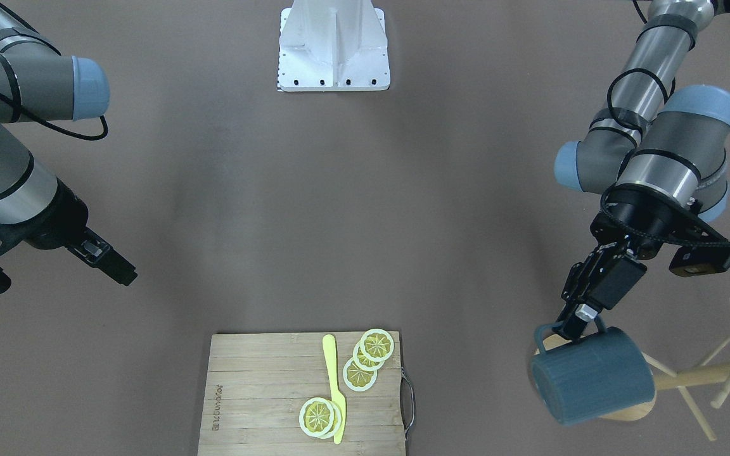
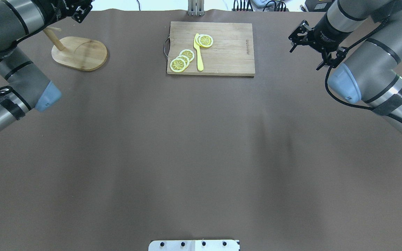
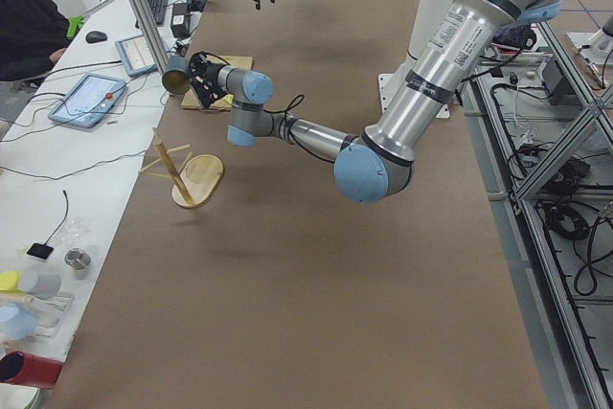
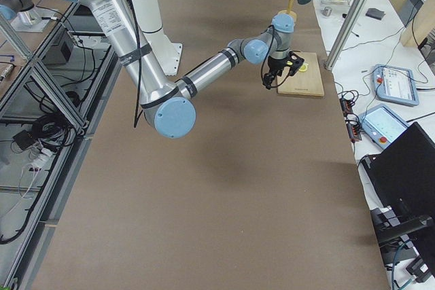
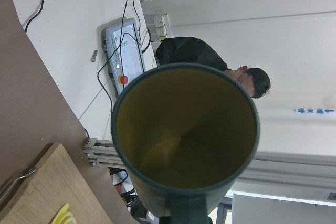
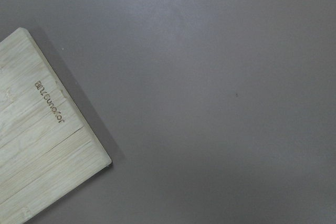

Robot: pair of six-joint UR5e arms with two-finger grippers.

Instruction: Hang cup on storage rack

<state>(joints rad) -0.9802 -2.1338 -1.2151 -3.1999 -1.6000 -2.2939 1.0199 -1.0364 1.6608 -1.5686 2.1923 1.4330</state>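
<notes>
The cup (image 1: 593, 380), dark teal-grey, hangs tilted on its side in the air, held by its handle. My left gripper (image 1: 575, 326) is shut on that handle. In the left wrist view the cup (image 5: 184, 145) fills the middle and shows its mustard-yellow inside. The storage rack (image 1: 707, 373), a light wooden pole with thin pegs on an oval base (image 2: 80, 54), stands right beside the cup. The cup touches no peg. Far across the table, my right gripper (image 2: 305, 52) hangs open and holds nothing.
A bamboo cutting board (image 1: 263, 386) carries lemon slices (image 1: 365, 361) and a yellow knife (image 1: 334, 386). The robot's white mount (image 1: 333, 47) is at the near edge. Beyond the rack's side, a side table holds tablets (image 3: 88, 98) and cables, and a person sits behind it.
</notes>
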